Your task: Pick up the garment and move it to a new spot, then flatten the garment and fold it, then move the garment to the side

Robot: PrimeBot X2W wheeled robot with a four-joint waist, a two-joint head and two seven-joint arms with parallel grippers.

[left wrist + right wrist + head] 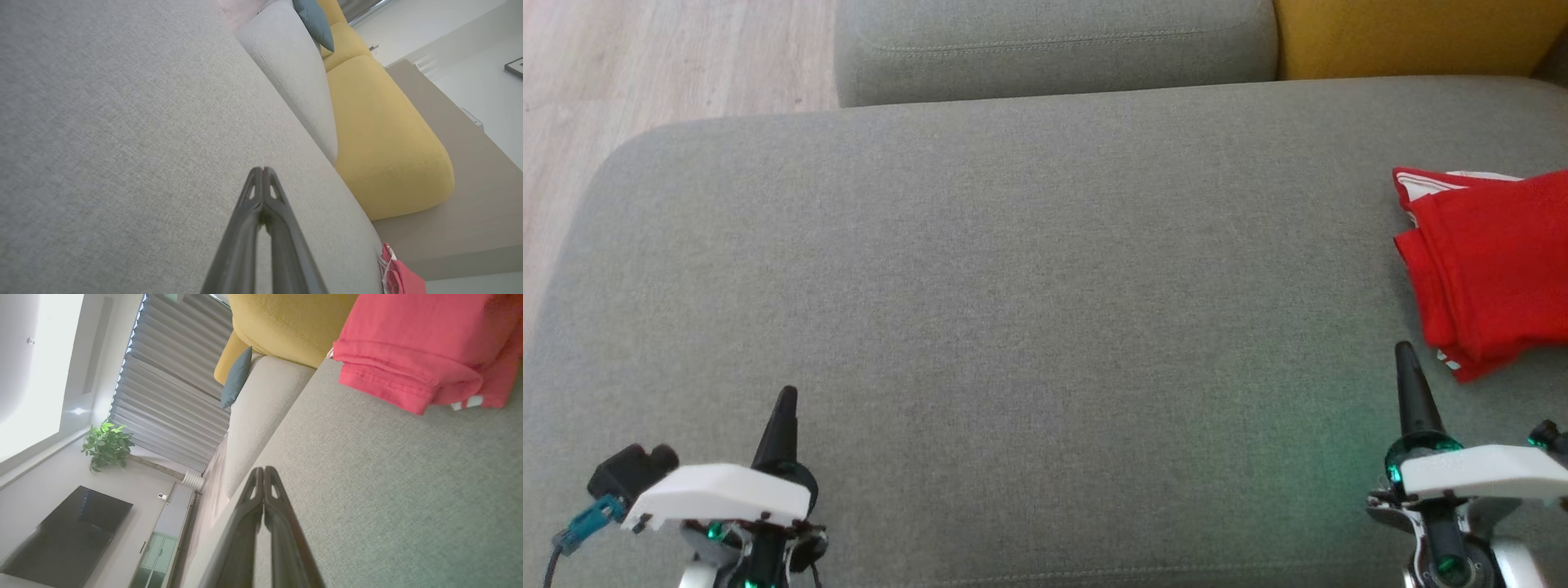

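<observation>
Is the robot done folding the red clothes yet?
It looks about finished. Done: the garment lies folded in layers at the right edge of the cushion. In hand: nothing. The left gripper and right gripper are shut, empty and apart from it. Left: probably nothing, unless the fold needs tidying.

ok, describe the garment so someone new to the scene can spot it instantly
Start at the wide grey sofa seat in the head view and go to its right edge, in front of the yellow cushion. The garment lies there loosely folded, just beyond the right gripper. It is the only bright red thing, with white trim, on plain grey fabric.
</observation>
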